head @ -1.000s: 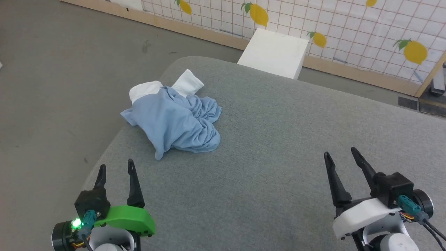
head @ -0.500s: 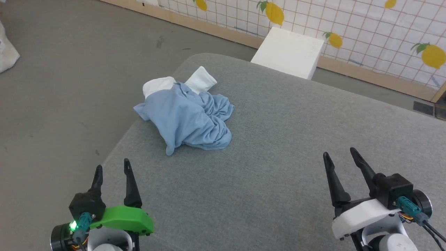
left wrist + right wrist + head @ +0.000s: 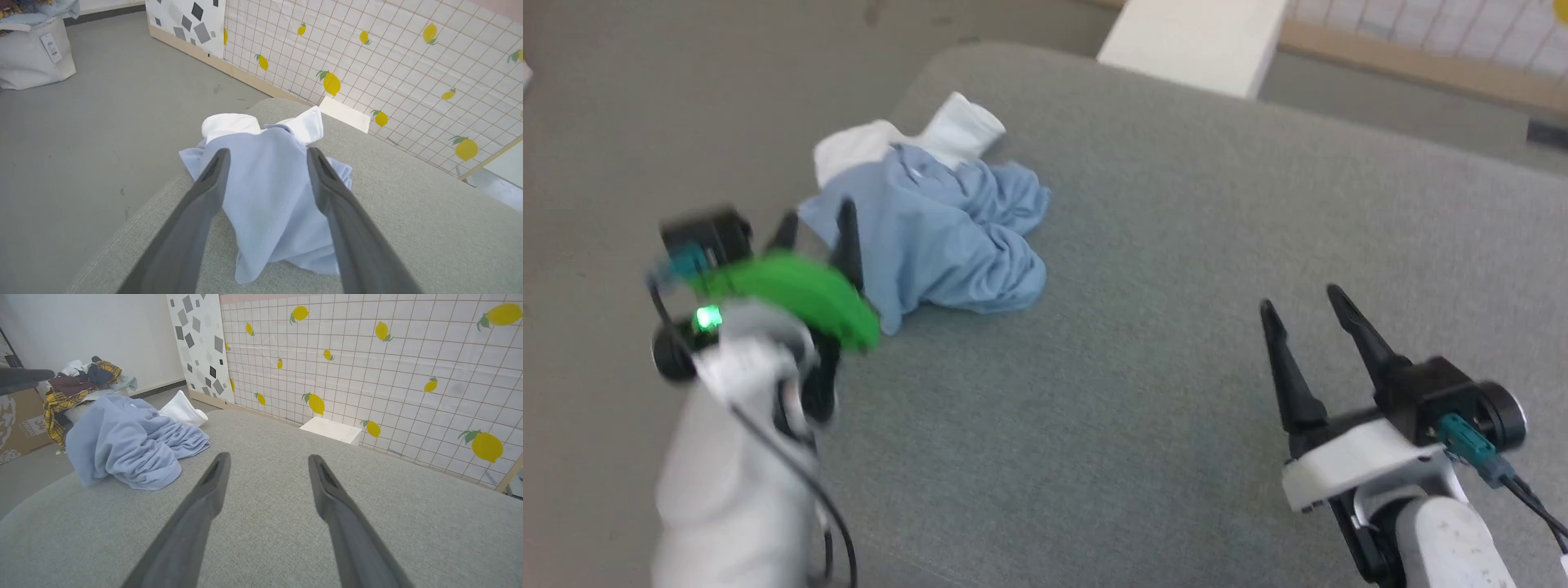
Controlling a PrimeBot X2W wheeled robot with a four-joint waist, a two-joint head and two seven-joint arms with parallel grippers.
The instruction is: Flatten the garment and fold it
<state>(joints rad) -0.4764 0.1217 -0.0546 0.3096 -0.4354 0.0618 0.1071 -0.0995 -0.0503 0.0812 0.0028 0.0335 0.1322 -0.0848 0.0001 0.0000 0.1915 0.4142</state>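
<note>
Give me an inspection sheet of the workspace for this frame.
Surface: grey fabric tabletop, rounded corner.
Job's things: garment, light blue with white sleeves, crumpled in a heap near the far-left corner; not flattened.
Clutter: nothing seen.
Pincers: left pincer open, fingers framing the garment, contact unclear; right pincer open over bare tabletop, apart from garment.
Cables: forearm cable on left arm; wrist cables on right.
Surroundings: white block beyond far edge; lemon-print wall; clothes pile.

We count: one garment (image 3: pixel 939 237), two grippers (left gripper (image 3: pixel 818 214) and right gripper (image 3: pixel 1300 298)), one grey padded table (image 3: pixel 1176 286), one white block (image 3: pixel 1188 37), one white fabric bin (image 3: pixel 32 61), one cardboard box (image 3: pixel 20 420).
</note>
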